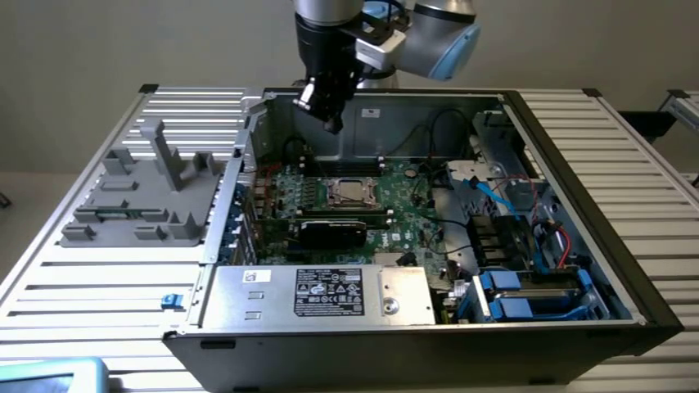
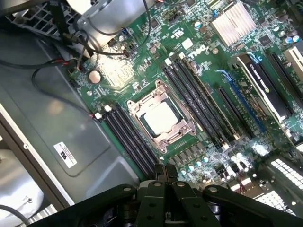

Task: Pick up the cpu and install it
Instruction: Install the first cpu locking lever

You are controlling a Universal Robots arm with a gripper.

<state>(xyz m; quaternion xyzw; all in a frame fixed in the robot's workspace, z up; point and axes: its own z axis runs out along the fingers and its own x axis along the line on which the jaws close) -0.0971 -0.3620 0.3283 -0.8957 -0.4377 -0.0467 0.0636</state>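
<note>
1. Lying flat with its silvery top plate up, the cpu point(image 1: 349, 191) is seen near the centre of the exterior view, seated inside a metal socket frame point(image 2: 142, 100) that surrounds it on all sides.
2. Rows of black memory slots point(image 2: 128, 135) are seen running along both long sides of the socket frame, all mounted on the green motherboard point(image 1: 410, 214).
3. A black expansion card point(image 1: 333, 232) is set just below the socket in the exterior view, and a silver box with a black label point(image 1: 404, 295) is placed lower still, along the near edge of the board.
4. The board is housed in an open computer case point(image 1: 415, 352); blue drive bays point(image 1: 525, 293) are seen in the case at the exterior view's lower right.
5. The tool point(image 1: 331, 123) is held above the back of the case, upper centre of the exterior view, higher in the frame than the cpu and well apart from it. Its fingers are pressed together at the tips and nothing is gripped between them.
6. The tool is carried by the arm point(image 1: 437, 41), which enters at the top of the exterior view.
7. The case is stood on a slatted metal table point(image 1: 639, 164), and a grey moulded fixture point(image 1: 142, 196) is set on the table at the exterior view's left, beside the case.
</note>
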